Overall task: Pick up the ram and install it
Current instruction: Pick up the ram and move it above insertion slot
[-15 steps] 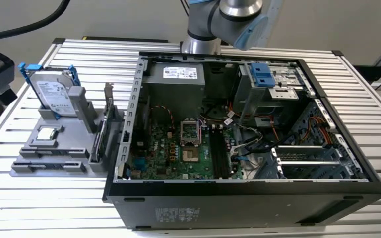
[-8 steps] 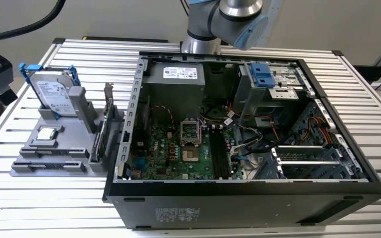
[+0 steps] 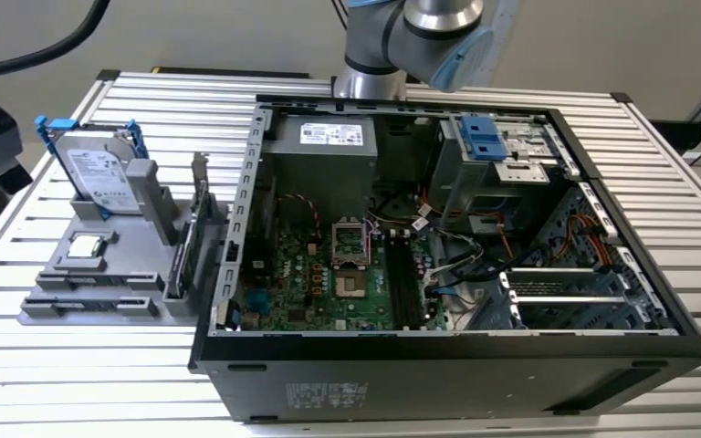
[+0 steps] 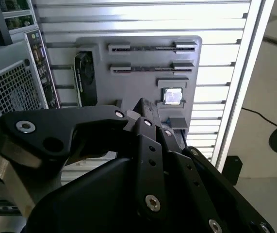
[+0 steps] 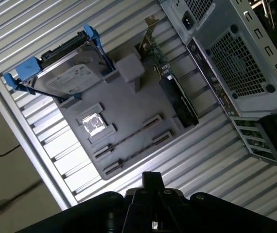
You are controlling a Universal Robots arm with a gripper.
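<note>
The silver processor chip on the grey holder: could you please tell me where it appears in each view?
Exterior view: the processor chip lies on the grey holder, to the exterior view's left of the computer case, close to the hard drive.
Second wrist view: the chip sits in a square recess of the holder.
First wrist view: the chip sits near the hard drive.
Shared landmark: the grey holder.

**Bare metal, grey plastic, black paint**

The table [image 3: 204, 91] is gleaming in ribbed bare aluminium. The computer case [image 3: 448, 388] is showing matt dark painted sheet metal, its rear grille [image 5: 240, 63] perforated grey steel. The holder tray [image 3: 143, 274] is looking like matt grey plastic. The hard drive [image 3: 92, 169] is wearing a matt white label inside a blue plastic frame. The end effector [image 4: 143, 116] is looking matt black, studded with bright screws.
</note>
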